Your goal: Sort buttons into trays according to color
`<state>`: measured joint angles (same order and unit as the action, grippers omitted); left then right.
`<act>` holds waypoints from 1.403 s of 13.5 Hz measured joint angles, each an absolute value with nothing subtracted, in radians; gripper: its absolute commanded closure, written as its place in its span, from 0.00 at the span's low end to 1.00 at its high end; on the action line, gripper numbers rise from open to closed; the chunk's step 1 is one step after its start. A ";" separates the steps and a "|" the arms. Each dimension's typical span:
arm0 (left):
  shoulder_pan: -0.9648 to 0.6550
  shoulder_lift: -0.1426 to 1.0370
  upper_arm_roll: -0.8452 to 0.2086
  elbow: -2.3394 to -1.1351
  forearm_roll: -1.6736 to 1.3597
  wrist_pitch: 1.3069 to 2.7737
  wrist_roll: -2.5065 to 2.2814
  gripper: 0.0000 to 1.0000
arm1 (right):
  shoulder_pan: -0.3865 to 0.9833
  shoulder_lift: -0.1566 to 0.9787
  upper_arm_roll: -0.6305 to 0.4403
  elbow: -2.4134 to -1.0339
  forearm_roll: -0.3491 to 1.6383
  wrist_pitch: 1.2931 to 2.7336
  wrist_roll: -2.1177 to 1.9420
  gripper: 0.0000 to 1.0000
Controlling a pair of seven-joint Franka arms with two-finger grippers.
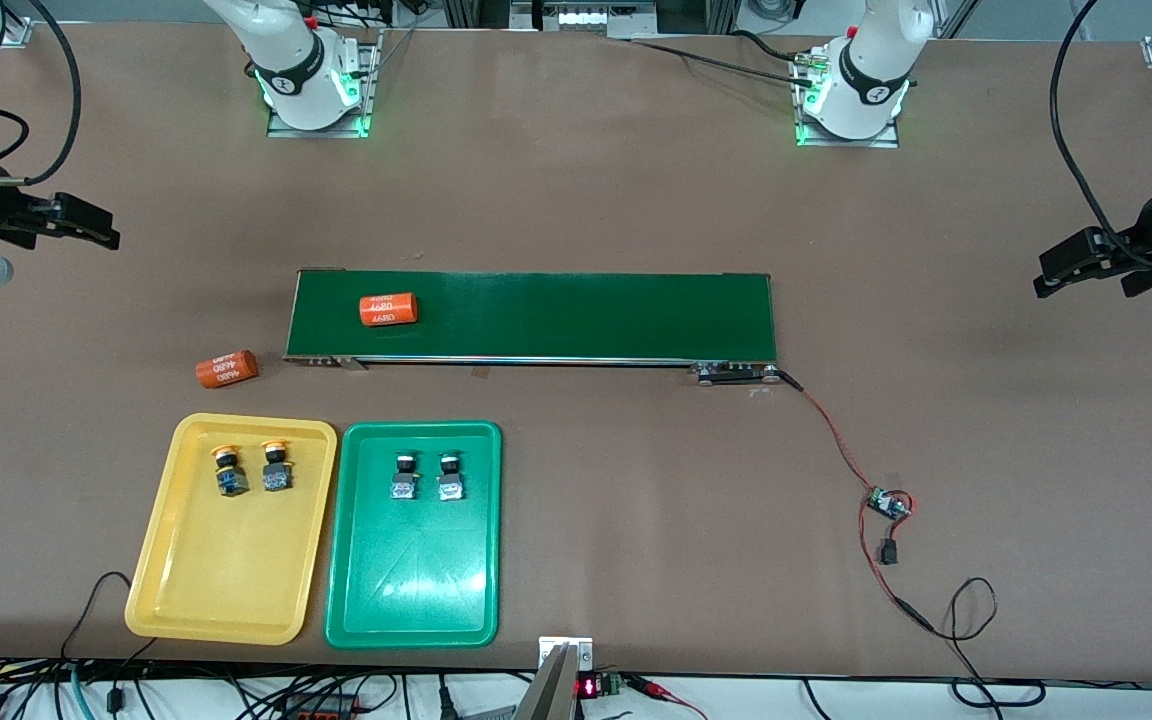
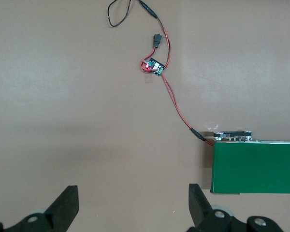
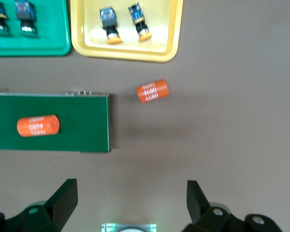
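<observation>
Sorting looks complete: yellow-capped buttons in yellow tray, green-capped buttons in green tray, lower left of frame; right gripper nearer, left gripper well apart, both jaws released.

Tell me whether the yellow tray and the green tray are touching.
Apart. The front view shows a narrow strip of brown table between the yellow tray and the green tray, running their whole length.

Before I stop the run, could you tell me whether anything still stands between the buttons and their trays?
Nothing does: both yellow-capped buttons lie in the yellow tray and both green-capped buttons in the green tray. The left gripper and right gripper wait open.
</observation>
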<state>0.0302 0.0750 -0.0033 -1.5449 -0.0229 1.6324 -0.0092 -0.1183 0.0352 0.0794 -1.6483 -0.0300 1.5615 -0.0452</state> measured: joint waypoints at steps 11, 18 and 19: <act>0.030 0.075 -0.003 -1.545 -0.023 1.632 -0.009 0.00 | -0.127 0.059 0.080 -1.648 -0.005 1.601 -0.044 0.00; 0.036 0.075 -0.001 -1.545 -0.023 1.632 -0.009 0.00 | -0.128 0.059 0.080 -1.648 -0.004 1.601 -0.044 0.00; 0.040 0.075 -0.001 -1.545 -0.023 1.632 -0.009 0.00 | -0.128 0.059 0.080 -1.648 -0.004 1.601 -0.044 0.00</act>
